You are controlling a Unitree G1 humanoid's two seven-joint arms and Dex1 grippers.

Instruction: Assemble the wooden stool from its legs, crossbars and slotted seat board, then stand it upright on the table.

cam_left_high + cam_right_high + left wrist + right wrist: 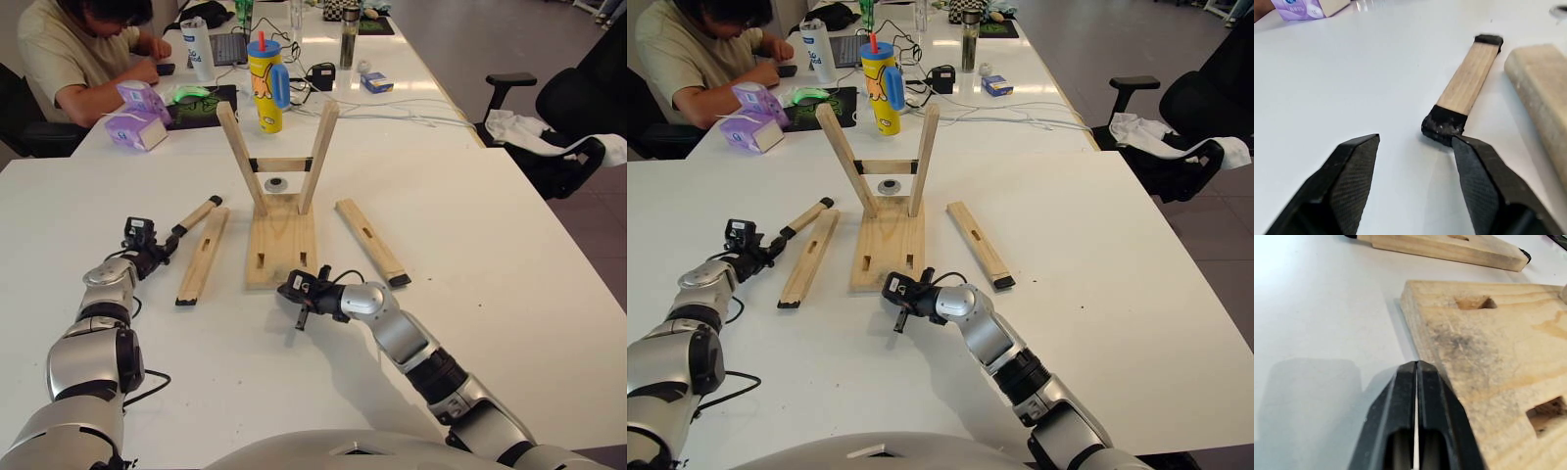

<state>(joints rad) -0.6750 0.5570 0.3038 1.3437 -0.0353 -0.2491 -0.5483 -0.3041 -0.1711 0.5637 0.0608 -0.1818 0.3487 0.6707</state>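
— Where is the seat board (279, 245) lying?

— It is lying flat on the white table (490, 245), slots facing up. Two legs (242, 157) (318, 157) are standing in its far slots, leaning apart towards the top, and a crossbar (281, 164) is bridging them. The two near slots are showing open.

— And the loose pieces?

— One loose leg (204, 256) is lying just beside the board on the robot's left, and another loose leg (372, 242) is lying on its right. A short crossbar with black ends (197, 216) is lying left of the left-hand leg.

— What are the pincers doing?

— The left gripper (1415, 141) is hovering low over the table with its fingers spread apart, one fingertip almost touching the short crossbar's near black end. The right gripper (1416, 363) is sitting with its fingers pressed together on nothing, just beside the board's near edge.

— Any writing worth noting?

— A yellow tumbler (265, 88) on the next table is showing a cartoon figure, and a purple box (137, 122) is carrying print too small to make out.
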